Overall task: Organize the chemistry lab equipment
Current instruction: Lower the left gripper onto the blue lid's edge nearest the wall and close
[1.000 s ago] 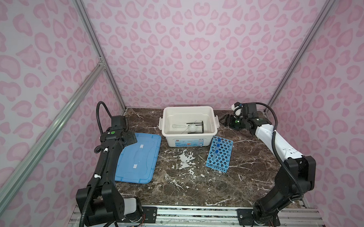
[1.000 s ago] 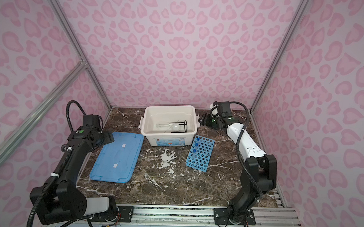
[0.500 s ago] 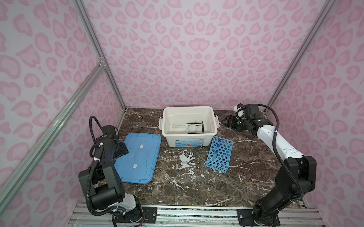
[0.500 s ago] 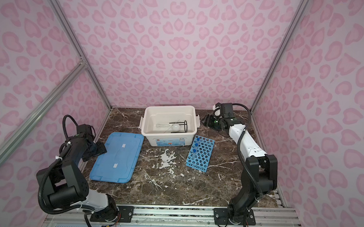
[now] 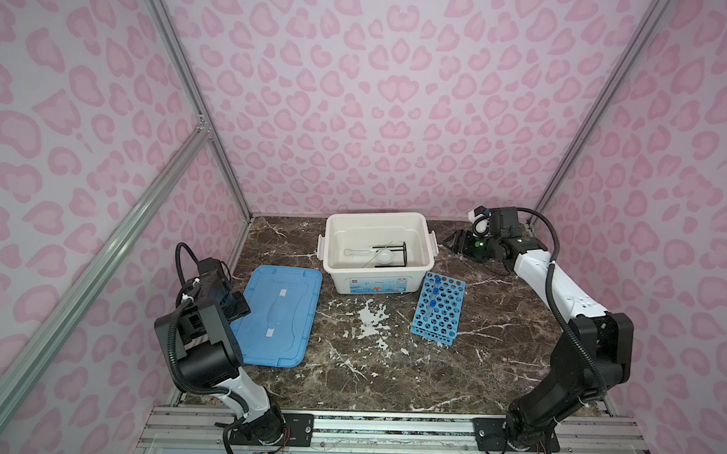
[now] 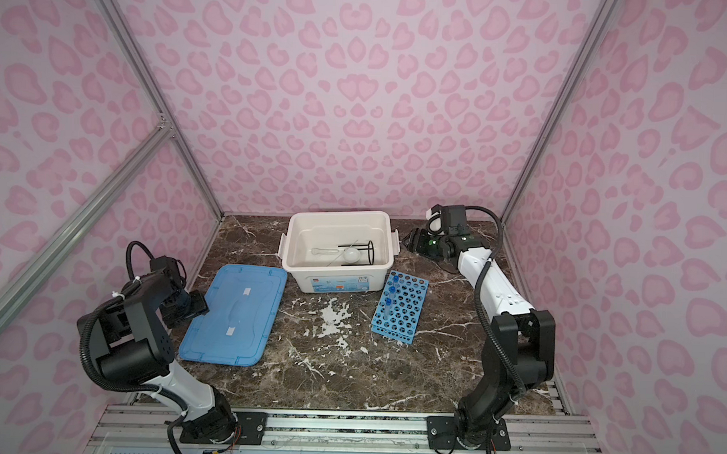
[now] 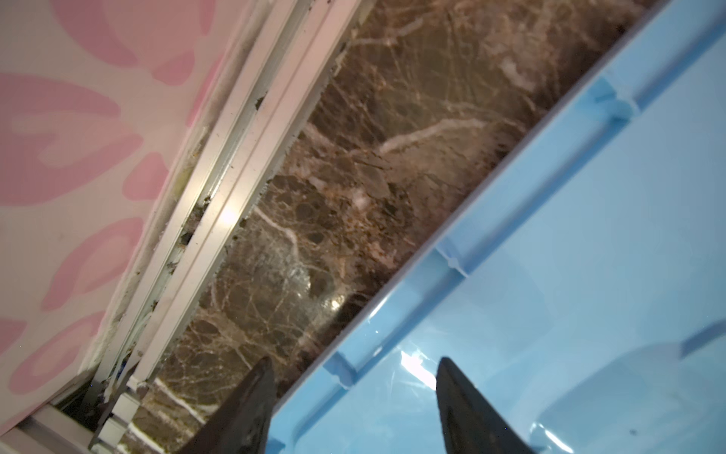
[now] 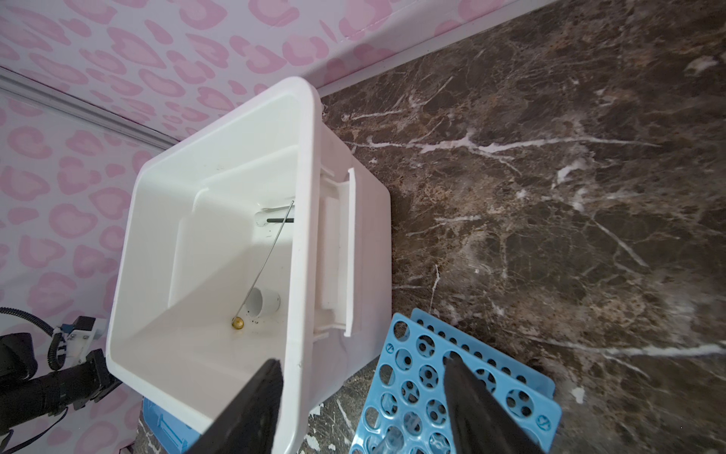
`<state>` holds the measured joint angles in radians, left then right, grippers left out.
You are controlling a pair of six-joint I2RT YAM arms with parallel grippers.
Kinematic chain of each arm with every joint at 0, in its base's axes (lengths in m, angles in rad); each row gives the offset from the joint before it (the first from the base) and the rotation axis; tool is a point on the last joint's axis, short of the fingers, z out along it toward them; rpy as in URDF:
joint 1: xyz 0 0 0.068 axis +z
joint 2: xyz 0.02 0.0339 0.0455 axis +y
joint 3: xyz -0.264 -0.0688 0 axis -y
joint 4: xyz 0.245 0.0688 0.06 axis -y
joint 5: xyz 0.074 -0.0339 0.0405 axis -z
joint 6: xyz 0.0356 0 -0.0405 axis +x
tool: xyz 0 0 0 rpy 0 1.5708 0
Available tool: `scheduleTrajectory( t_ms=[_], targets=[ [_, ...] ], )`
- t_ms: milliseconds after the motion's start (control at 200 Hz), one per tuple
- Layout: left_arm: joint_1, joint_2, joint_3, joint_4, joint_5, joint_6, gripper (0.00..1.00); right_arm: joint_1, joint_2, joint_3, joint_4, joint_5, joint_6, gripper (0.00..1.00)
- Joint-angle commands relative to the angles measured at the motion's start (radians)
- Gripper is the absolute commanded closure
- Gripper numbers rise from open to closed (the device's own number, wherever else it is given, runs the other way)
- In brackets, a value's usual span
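The blue perforated rack (image 5: 438,307) lies flat on the marble to the right of the white box, with three blue-capped tubes (image 5: 434,291) in it. Inside the box are the black wire ring stand (image 5: 394,254), a white round piece (image 5: 385,258) and a white cup (image 8: 264,302). My left gripper (image 5: 238,307) is low at the left edge of the blue lid (image 5: 280,312). Its jaws are open and straddle the lid's rim (image 7: 393,291), one finger (image 7: 251,405) over the marble and one over the lid. My right gripper (image 5: 453,241) hangs open and empty beside the box's right wall.
The large white storage box (image 5: 378,220) stands at the back middle. The metal frame rail (image 7: 220,204) and pink wall run close along the lid's left side. A thin metal rod with a gold ball (image 8: 237,323) leans inside the box.
My left arm has folded back and dropped from above the lid's far left corner to its left edge, and its jaws have narrowed. The right arm has stayed almost still.
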<state>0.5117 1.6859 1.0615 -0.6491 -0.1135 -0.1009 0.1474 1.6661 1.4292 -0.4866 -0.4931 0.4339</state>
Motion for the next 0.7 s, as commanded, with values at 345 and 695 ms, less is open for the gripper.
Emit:
scheduleTrajectory(
  t_ms=[345,695],
  targets=[
    [0.010,0.121,0.039,0.044,0.018,0.028,0.55,0.003,-0.002,0.037,-0.035,0.024,0.000,0.33],
    [0.009,0.132,0.044,0.034,0.115,0.038,0.80,0.004,-0.009,0.028,-0.029,0.038,0.008,0.33]
  ],
)
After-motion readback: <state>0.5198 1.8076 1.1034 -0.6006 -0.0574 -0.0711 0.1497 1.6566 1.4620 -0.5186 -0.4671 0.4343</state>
